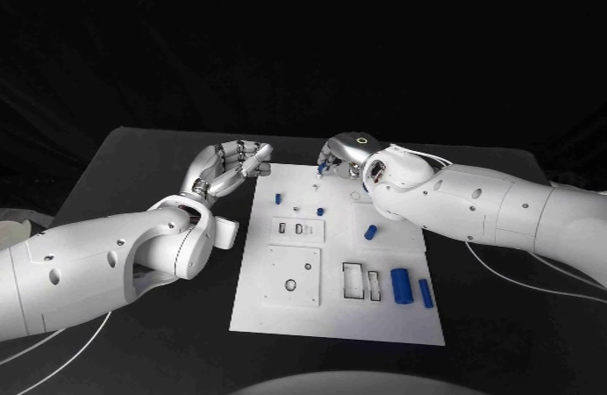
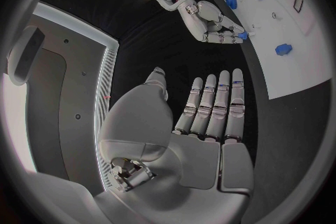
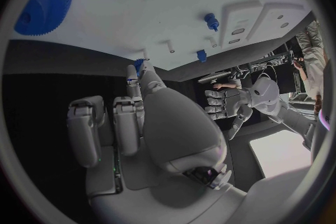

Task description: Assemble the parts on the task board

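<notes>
R hand (image 1: 344,154) pinches small blue part (image 1: 324,161)

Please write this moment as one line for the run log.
left hand: open, beside task board | right hand: pinches small blue part at board's far edge

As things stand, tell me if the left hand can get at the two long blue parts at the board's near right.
Probably not easily: the left hand hovers open off the task board's far left edge, and the long blue parts lie diagonally across it, though nothing blocks them.

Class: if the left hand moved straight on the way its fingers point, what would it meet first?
Probably nothing: the left hand points over bare black table, beside the task board. Depth is uncertain.
</notes>
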